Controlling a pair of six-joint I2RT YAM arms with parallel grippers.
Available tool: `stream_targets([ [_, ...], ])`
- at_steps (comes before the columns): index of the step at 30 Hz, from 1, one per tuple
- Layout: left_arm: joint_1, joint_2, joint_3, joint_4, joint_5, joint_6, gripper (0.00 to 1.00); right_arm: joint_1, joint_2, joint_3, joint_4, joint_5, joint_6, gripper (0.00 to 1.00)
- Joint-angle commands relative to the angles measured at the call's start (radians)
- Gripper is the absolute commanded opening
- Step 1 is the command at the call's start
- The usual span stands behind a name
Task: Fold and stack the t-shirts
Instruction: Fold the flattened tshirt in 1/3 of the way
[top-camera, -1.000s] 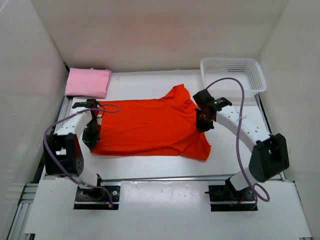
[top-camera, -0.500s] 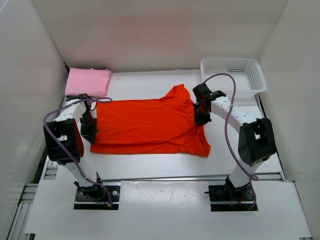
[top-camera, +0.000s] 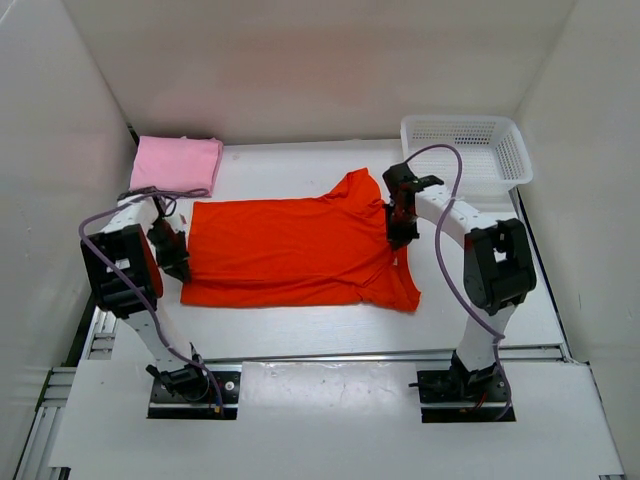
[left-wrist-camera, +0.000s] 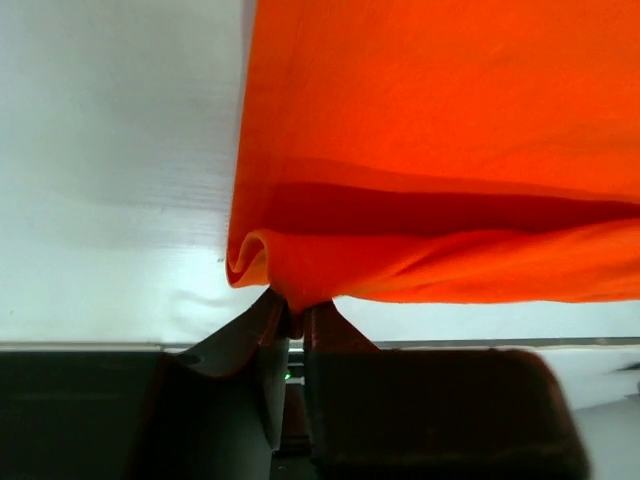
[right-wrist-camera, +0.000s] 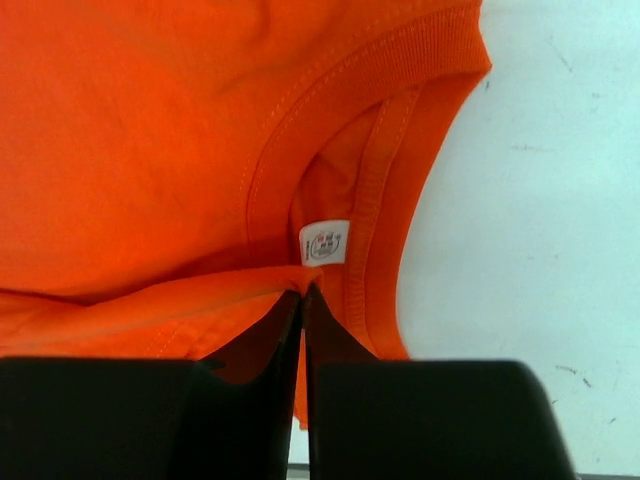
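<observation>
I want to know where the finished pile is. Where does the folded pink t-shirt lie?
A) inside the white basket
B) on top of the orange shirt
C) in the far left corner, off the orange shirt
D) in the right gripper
C: the top view shows the pink t-shirt folded in the far left corner, not on the orange t-shirt and across from the basket.

We have top cam high behind the bases, looking down on the whole table (top-camera: 300, 330); wrist cams look along their jaws, very close, sharing only orange-red t-shirt (top-camera: 290, 250) edges
</observation>
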Motion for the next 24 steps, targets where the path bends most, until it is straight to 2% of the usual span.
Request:
stream_targets([
  [1,0.04,0.001,0.071,0.032,0.122,-0.001,0.24,-0.014,0.035,0.064,0.01,-0.004,0.012,0.1],
  [2,0.051,0.014,0.099,0.02,0.145,-0.001,0.27,-0.014,0.044,0.084,0.01,-0.016,0.023,0.15],
  [3,0.051,0.028,0.111,0.011,0.159,-0.001,0.37,-0.026,0.06,0.095,0.01,-0.017,0.036,0.22],
  [7,0.051,0.062,0.186,-0.003,0.159,-0.001,0.57,-0.051,0.083,0.161,-0.005,-0.026,0.061,0.31],
  [8,0.063,0.076,0.224,-0.029,0.159,-0.001,0.59,-0.065,0.083,0.19,-0.016,-0.026,0.072,0.34],
  [10,0.092,0.076,0.258,-0.044,0.175,-0.001,0.59,-0.076,0.068,0.202,-0.051,-0.026,0.072,0.44],
  [11,0.107,0.076,0.271,-0.044,0.184,-0.001,0.63,-0.076,0.049,0.211,-0.061,-0.026,0.072,0.47],
  [14,0.173,0.019,0.28,-0.044,0.153,-0.001,0.66,-0.085,-0.053,0.147,-0.084,-0.049,0.061,0.59],
  [18,0.195,-0.102,0.165,-0.044,0.118,-0.001,0.68,-0.085,-0.239,-0.111,-0.095,-0.108,0.072,0.69],
  [19,0.177,-0.114,0.084,-0.044,0.098,-0.001,0.68,-0.085,-0.265,-0.159,-0.095,-0.142,0.084,0.69],
  [20,0.166,-0.114,0.04,-0.044,0.069,-0.001,0.68,-0.085,-0.285,-0.204,-0.095,-0.151,0.101,0.74],
  [24,0.156,-0.137,-0.135,0.029,0.069,-0.001,0.68,-0.076,-0.374,-0.406,-0.064,-0.181,0.136,0.77],
])
